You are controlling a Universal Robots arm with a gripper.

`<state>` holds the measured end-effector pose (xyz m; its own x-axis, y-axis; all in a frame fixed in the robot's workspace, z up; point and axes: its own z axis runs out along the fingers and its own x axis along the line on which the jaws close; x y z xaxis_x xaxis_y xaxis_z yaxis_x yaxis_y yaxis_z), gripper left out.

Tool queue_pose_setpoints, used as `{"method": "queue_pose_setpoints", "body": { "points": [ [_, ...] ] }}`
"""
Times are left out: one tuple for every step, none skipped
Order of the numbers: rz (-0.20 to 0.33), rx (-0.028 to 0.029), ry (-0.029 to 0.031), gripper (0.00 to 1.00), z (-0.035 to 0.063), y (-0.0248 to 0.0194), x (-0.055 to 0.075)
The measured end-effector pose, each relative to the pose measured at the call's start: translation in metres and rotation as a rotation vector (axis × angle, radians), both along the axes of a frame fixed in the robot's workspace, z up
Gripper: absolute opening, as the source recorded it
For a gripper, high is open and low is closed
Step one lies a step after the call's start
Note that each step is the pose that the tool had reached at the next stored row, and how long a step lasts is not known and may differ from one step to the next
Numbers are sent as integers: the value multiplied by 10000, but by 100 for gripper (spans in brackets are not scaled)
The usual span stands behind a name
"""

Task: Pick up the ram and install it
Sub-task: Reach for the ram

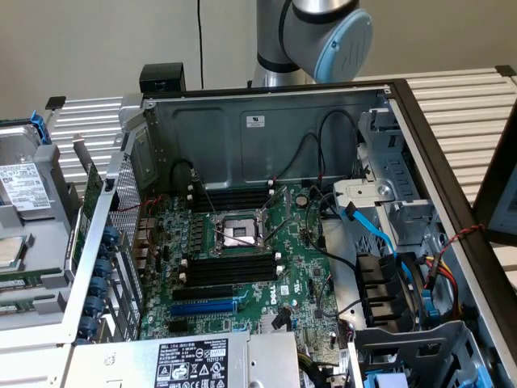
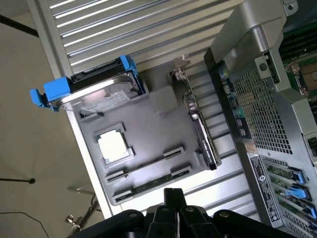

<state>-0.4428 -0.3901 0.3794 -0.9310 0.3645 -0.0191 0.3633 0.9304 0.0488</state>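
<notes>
My gripper (image 2: 174, 197) has its fingers (image 2: 168, 202) pressed together, dark and empty, with nothing pinched between them. The nearest thing beyond the fingertips is the ram (image 2: 148, 185), a thin green stick lying flat in the grey parts tray (image 2: 163, 126), set between small grey holders. It is untouched and apart from me.

Farther in on the same tray sits a square processor chip (image 2: 113, 147). Past that is a hard drive (image 2: 101, 99) in a blue caddy (image 2: 55, 90). An expansion card (image 2: 200, 134) lies along the tray's edge on the side toward the computer case (image 2: 262, 104), whose perforated rear panel stands just beside the tray.

In the exterior view my arm (image 1: 315, 32) rises at the top centre of the frame, behind the open case. The motherboard (image 1: 299, 275) fills the middle of the frame, with the long black slots (image 1: 230, 267) just below its socket. A blue slot (image 1: 202, 307) lies lower still. The tray is at the exterior view's left edge.
</notes>
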Motion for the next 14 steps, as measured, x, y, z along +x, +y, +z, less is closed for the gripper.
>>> {"method": "queue_pose_setpoints", "body": {
  "points": [
    [0,0,1,11,0,0,0],
    [1,0,1,11,0,-1,0],
    [1,0,1,11,0,0,0],
    [1,0,1,11,0,0,0],
    [2,0,1,11,1,0,-1],
    [3,-1,2,11,2,0,-8],
    [14,-2,1,11,2,0,-11],
    [37,-1,-1,11,1,1,-16],
    [62,-1,0,11,1,0,-21],
    [78,-1,-1,11,0,0,-26],
    [84,-1,0,11,1,1,-31],
    [85,0,0,11,1,1,-31],
    [85,-1,-1,11,0,1,-31],
    [85,-1,-1,11,1,1,-31]
  ]
}}
